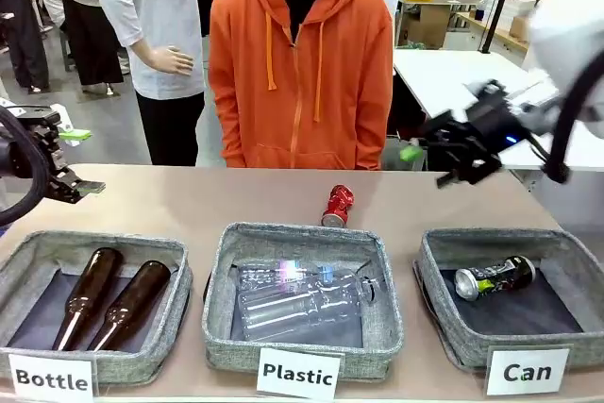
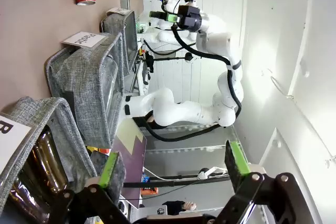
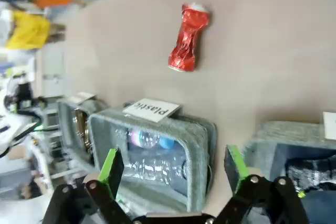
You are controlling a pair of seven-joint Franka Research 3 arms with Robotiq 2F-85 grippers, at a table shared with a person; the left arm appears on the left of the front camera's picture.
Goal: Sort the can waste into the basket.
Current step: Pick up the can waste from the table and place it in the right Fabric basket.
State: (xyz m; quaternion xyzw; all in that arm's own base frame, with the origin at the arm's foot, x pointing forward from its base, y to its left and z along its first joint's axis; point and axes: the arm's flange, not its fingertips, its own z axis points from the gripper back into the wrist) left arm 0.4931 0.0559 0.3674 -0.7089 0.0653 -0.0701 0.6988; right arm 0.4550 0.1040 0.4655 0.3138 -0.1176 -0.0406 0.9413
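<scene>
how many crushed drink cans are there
2: the shiny red crushed can lies on the tan table; the black, silver-topped crushed can lies inside the grey fabric basket labelled Can.

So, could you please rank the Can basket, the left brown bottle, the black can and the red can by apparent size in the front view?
1. Can basket
2. left brown bottle
3. black can
4. red can; it lies farther from the camera, so the two cans may really be alike.
</scene>
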